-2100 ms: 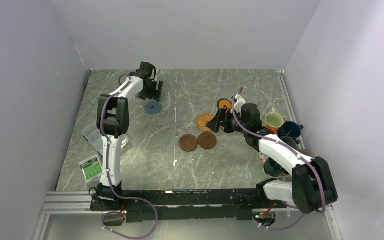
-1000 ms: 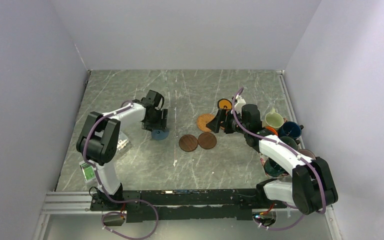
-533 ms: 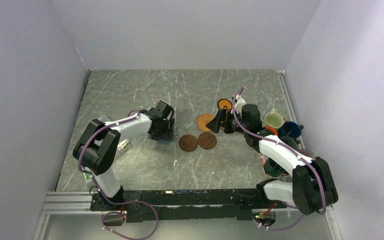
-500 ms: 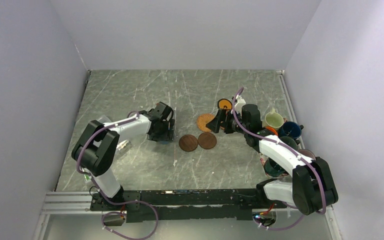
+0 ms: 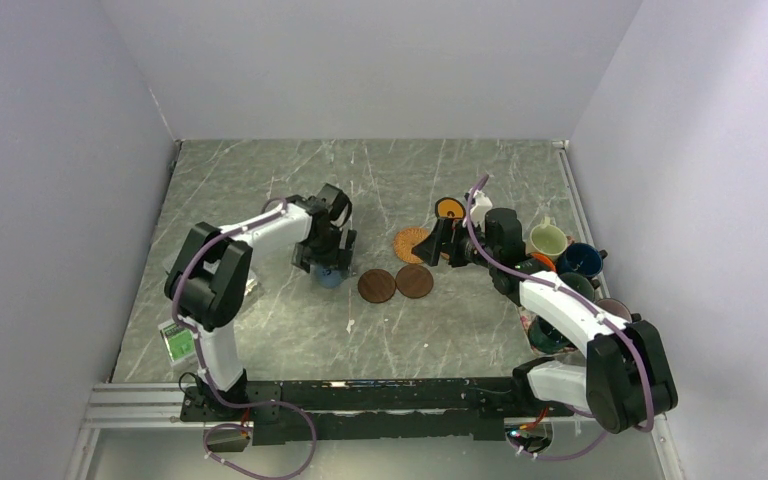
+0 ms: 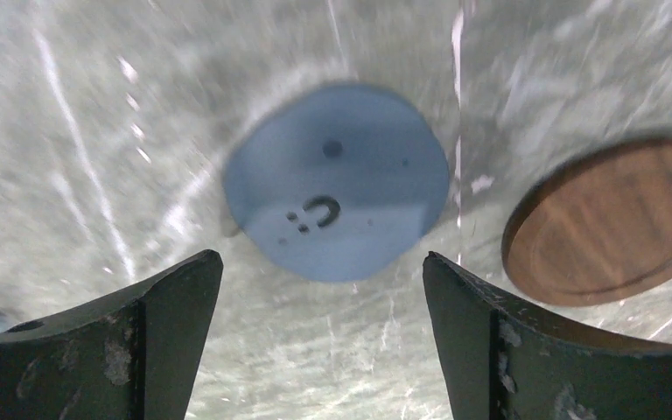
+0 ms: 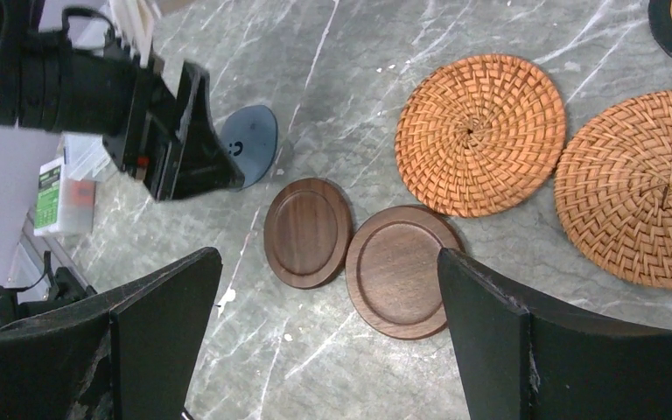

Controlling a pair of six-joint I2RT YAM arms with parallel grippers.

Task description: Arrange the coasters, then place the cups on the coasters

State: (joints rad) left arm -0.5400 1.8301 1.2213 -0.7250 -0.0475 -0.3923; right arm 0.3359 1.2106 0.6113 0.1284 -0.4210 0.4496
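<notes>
The blue-grey coaster [image 5: 330,277] [image 6: 337,181] lies flat on the table, just left of the two dark brown coasters [image 5: 377,286] [image 5: 414,281]. My left gripper [image 5: 328,262] [image 6: 322,258] hovers over it, open and holding nothing. Two tan woven coasters [image 7: 481,134] [image 7: 643,188] and the black coaster with an orange middle [image 5: 449,208] lie further right. My right gripper [image 5: 438,242] [image 7: 329,255] stands open above the woven coasters, empty. The cups cluster at the right edge: cream [image 5: 548,238], dark blue [image 5: 578,260], dark green [image 5: 577,285].
A green-labelled box [image 5: 179,337] and a clear plastic box [image 5: 182,268] sit by the left edge of the table. Walls close in on three sides. The right arm's forearm [image 5: 560,305] covers part of the cup cluster.
My left gripper carried the blue-grey coaster from the far left over to the brown coasters, then opened and let it go. The right arm has stayed still.
</notes>
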